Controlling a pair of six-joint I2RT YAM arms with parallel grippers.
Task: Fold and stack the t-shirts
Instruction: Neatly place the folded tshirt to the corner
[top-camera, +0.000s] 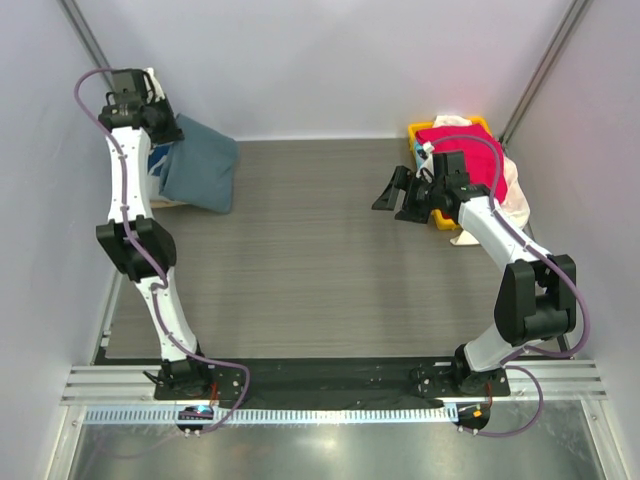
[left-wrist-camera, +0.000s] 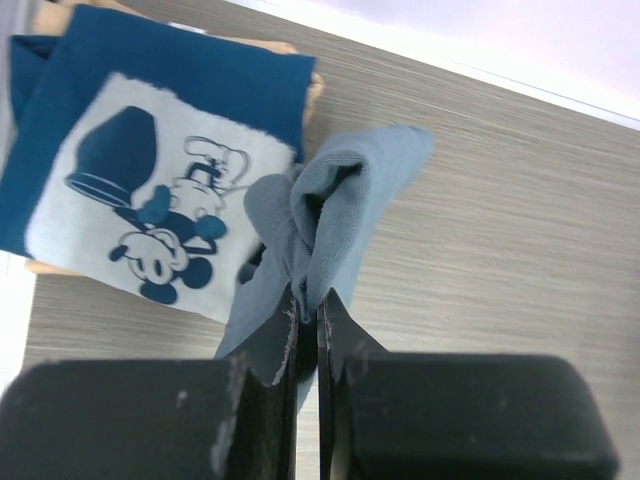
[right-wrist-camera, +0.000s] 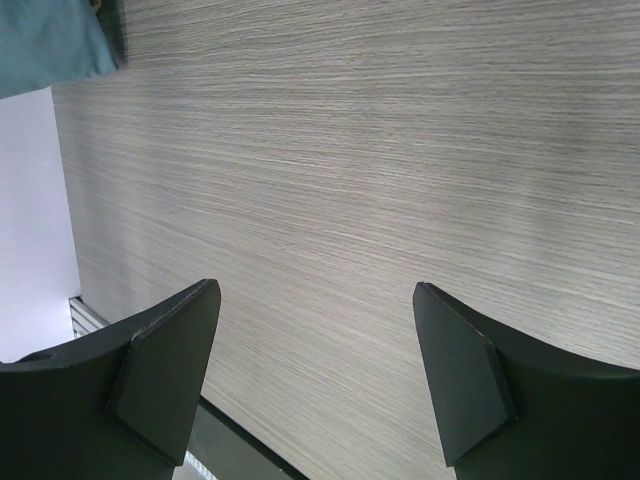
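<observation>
Yellow basket (top-camera: 418, 131) sits at the far right of the desk (top-camera: 320, 250); only its far-left corner and a bit of near rim show. Inside it a red tee (top-camera: 470, 150) is heaped on top, and a cream tee (top-camera: 512, 190) spills over the right rim and hangs outside. A bit of light blue cloth shows at the basket's left side. The right arm crosses in front of the basket and hides its near-left side. Slate blue-grey tee (top-camera: 200, 165) is at the far-left corner, a bunched oblong. Its long axis runs from the corner toward the near side, leaning slightly right, and its lower end hangs in the air. Left gripper (left-wrist-camera: 308, 300) has its jaws clamped on a gathered fold of this tee. In the left wrist view the cloth rises from the jaws in two puckered lobes. Behind it a folded navy tee (left-wrist-camera: 150, 130) lies flat with its white cartoon print facing up, the figure head-down in that view. A tan tee (left-wrist-camera: 300, 50) shows only as thin edges under the navy one. From above, the arm and the slate tee cover most of this pile. Right gripper (right-wrist-camera: 315, 290) hangs over bare desk left of the basket, jaws wide apart with nothing between them. A corner of blue cloth is cut off at the top left of the right wrist view.
</observation>
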